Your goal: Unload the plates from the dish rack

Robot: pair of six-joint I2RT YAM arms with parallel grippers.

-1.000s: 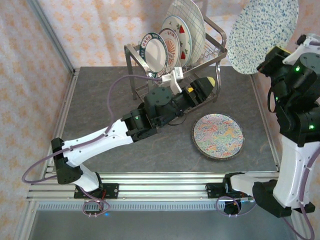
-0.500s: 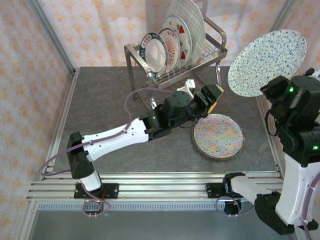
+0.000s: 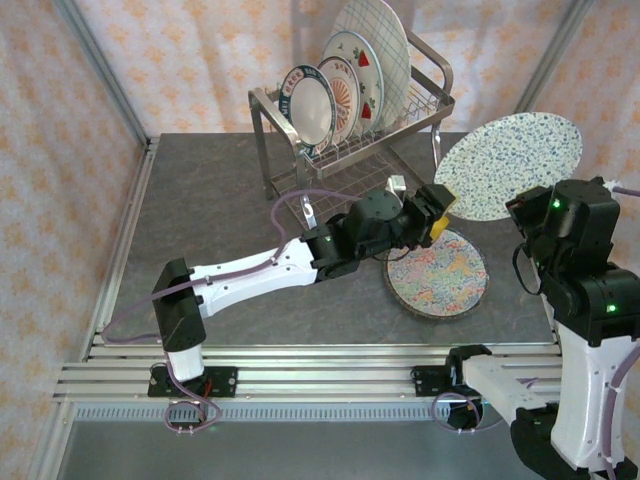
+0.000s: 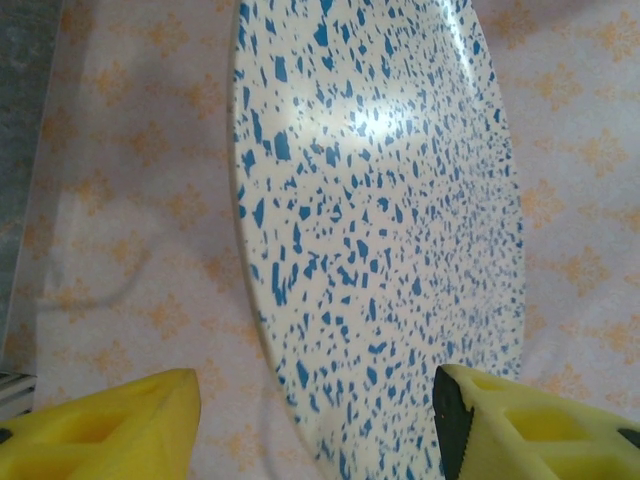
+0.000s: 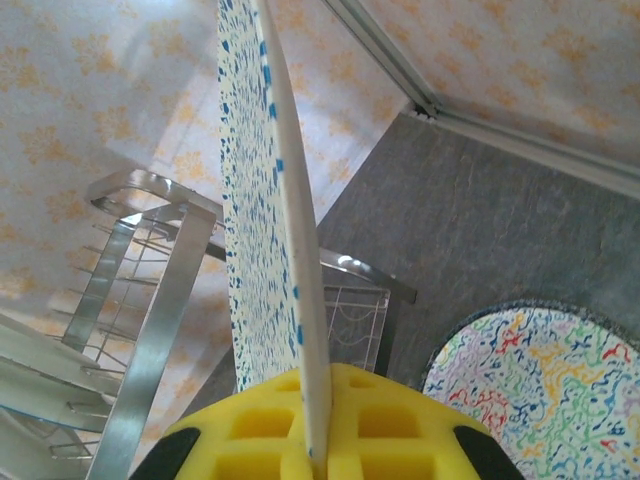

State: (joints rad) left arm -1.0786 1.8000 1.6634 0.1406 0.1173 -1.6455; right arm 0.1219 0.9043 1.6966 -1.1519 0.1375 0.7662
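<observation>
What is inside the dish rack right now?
Four plates stand upright in the dish rack: a dark-rimmed white plate, an orange-patterned plate, a fruit-print plate, a large plaid-lined plate. Each hides part of the next.

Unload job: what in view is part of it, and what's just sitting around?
Job:
- dish rack
- racked plates
- speckled plate, clamped in the right gripper
- colourful plate, already set down
- left gripper, open

Just there:
- table
- frame rails
- curtain
</observation>
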